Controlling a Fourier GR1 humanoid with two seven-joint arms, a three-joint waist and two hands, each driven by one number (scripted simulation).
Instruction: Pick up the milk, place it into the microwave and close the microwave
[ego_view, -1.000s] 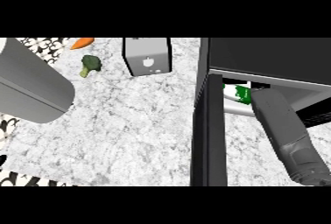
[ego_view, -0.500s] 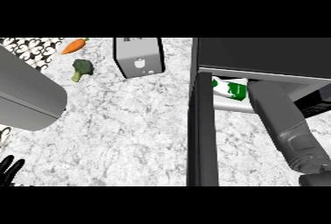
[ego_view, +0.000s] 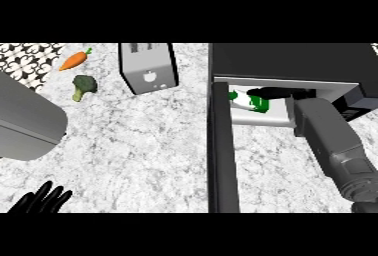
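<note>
The milk (ego_view: 246, 102), a white carton with green print, lies inside the open microwave (ego_view: 288, 62) at the upper right, near its left wall. My right hand (ego_view: 279, 92) reaches into the cavity and its fingers curl over the far side of the carton. The grey right forearm (ego_view: 336, 145) runs up from the lower right. The microwave door (ego_view: 223, 150) stands wide open, a dark bar pointing toward me. At the lower left edge my left hand (ego_view: 41, 200) rests open, fingers up.
A silver toaster (ego_view: 149, 67) stands at the back centre. A carrot (ego_view: 74, 60) and a broccoli floret (ego_view: 83, 86) lie at the back left. A large grey curved object (ego_view: 26, 125) fills the left edge. Marble counter (ego_view: 140, 150) lies between.
My right hand has come into sight inside the microwave by the milk. The left hand has risen further into view at the lower left. The whole view has shifted.
</note>
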